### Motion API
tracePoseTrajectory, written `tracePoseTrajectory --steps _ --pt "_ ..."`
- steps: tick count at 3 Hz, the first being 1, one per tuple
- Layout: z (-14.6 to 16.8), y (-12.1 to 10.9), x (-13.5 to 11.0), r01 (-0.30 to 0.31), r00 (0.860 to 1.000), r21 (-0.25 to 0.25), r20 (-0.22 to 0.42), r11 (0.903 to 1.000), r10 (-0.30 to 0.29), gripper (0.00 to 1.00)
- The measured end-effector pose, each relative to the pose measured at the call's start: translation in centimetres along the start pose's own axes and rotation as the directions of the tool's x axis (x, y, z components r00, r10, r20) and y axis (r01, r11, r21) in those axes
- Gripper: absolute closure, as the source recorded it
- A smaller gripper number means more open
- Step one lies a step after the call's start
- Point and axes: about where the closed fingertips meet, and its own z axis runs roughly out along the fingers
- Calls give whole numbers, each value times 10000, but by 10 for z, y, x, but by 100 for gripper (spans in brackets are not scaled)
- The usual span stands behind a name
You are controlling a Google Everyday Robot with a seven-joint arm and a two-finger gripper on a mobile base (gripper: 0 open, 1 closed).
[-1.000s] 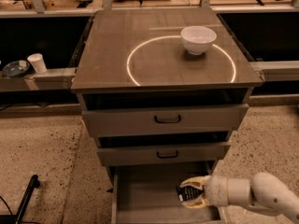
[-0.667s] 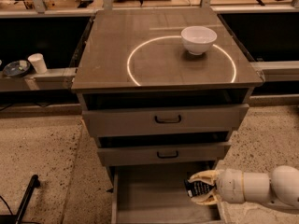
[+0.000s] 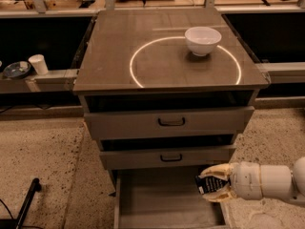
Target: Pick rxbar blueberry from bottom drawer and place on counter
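My gripper (image 3: 212, 182) is at the lower right, over the right side of the open bottom drawer (image 3: 162, 199). It is shut on the rxbar blueberry (image 3: 208, 184), a small dark wrapped bar with white lettering, held tilted between the pale fingers (image 3: 217, 170) above the drawer floor. The white arm (image 3: 267, 181) reaches in from the right edge. The counter (image 3: 157, 61) with its bright white ring lies above, at the top of the cabinet.
A white bowl (image 3: 202, 39) stands on the counter's right side, on the ring. Two closed drawer fronts with black handles (image 3: 171, 122) sit above the open drawer. A white cup (image 3: 38, 64) and a dark dish (image 3: 16, 69) rest on a ledge at the left.
My gripper has risen a little and moved right with the bar in it, from low in the drawer to just above its right wall. The bowl has not moved.
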Motion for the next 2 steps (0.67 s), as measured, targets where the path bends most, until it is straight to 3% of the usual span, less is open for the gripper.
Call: tracePoseTrajectory --steps 1,2 --pt "2 -2 -2 -56 9999 -305 -104 9995 53 100" --pt "-3 -38 -19 202 9982 -558 -552 9982 -232 100"
